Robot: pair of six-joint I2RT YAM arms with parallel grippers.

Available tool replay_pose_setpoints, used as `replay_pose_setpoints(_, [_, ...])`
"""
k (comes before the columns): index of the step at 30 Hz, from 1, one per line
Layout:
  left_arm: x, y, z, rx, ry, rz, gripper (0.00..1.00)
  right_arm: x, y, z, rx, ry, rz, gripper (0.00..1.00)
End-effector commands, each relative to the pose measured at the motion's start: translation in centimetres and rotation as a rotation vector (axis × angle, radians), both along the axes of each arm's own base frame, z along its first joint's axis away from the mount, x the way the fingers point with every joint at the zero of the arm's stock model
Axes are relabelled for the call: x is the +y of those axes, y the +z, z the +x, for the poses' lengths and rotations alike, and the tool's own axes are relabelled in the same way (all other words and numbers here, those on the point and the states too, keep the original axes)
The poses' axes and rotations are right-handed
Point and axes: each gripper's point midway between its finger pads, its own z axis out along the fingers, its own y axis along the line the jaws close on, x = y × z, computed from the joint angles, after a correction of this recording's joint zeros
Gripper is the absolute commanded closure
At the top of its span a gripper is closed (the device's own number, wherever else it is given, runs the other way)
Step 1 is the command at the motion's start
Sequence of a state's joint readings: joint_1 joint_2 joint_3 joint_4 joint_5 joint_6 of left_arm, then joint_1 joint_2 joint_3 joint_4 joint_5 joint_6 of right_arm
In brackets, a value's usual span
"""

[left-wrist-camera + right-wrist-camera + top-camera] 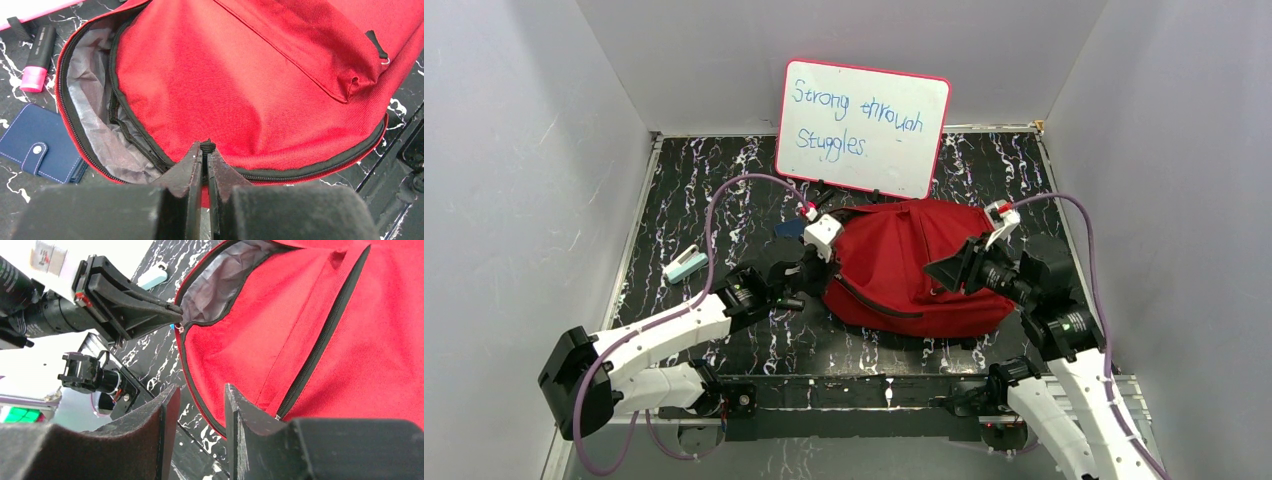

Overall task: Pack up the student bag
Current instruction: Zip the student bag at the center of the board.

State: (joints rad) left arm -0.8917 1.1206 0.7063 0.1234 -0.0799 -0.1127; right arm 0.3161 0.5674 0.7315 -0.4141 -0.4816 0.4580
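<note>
Pinching the zipper edge of the bag point(904, 265), which lies slumped in the middle of the counter point(724, 190) just near of the whiteboard point(864, 125), the left tool point(205, 150) is clamped shut on a thin bite. That bite could slip if the soft cloth is tugged, letting the mouth sag closed, while the right tool point(200, 400), jaws apart and empty over the bag's right side, could snag the front pocket zipper. The left wrist view alone makes plain a pink highlighter point(37, 60) and a blue wallet point(40, 145) lying on the counter just beside the grey-lined opening, which the top view barely shows.
</note>
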Motion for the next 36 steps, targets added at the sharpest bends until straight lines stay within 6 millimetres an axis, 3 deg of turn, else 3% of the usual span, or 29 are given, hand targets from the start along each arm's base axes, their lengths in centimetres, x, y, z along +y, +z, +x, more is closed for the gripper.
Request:
replay_pose_setpoints(1, [1.2, 2.7, 1.3, -0.048, 0.109, -0.057, 1.00, 0.3, 3.2, -0.7, -0.261, 0.087, -0.005, 0.54])
replay_pose_setpoints(8, [2.8, 1.4, 1.7, 0.009, 0.241, -0.054, 1.00, 2.0, 5.1, 0.5, -0.518, 0.186, 0.041, 0.55])
replay_pose_setpoints(14, [1.8, 1.3, 1.0, 0.044, 0.204, -0.113, 1.00, 3.6, 3.1, 2.7, -0.511, 0.253, -0.027, 0.54])
replay_pose_setpoints(18, [1.3, 1.3, 1.0, 0.048, 0.182, -0.114, 1.00, 6.2, 1.8, 3.3, -0.515, 0.291, -0.104, 0.54])
replay_pose_setpoints(24, [1.1, 1.6, 1.4, 0.045, 0.190, -0.112, 1.00, 11.7, -1.2, 1.1, -0.537, 0.399, -0.266, 0.54])
replay_pose_setpoints(28, [1.0, 1.5, 1.2, 0.057, 0.188, -0.120, 1.00, 13.4, -3.1, 0.1, -0.529, 0.423, -0.306, 0.51])
replay_pose_setpoints(36, [0.8, 1.5, 1.1, 0.060, 0.183, -0.132, 1.00, 16.0, -4.8, 0.5, -0.524, 0.396, -0.347, 0.43])
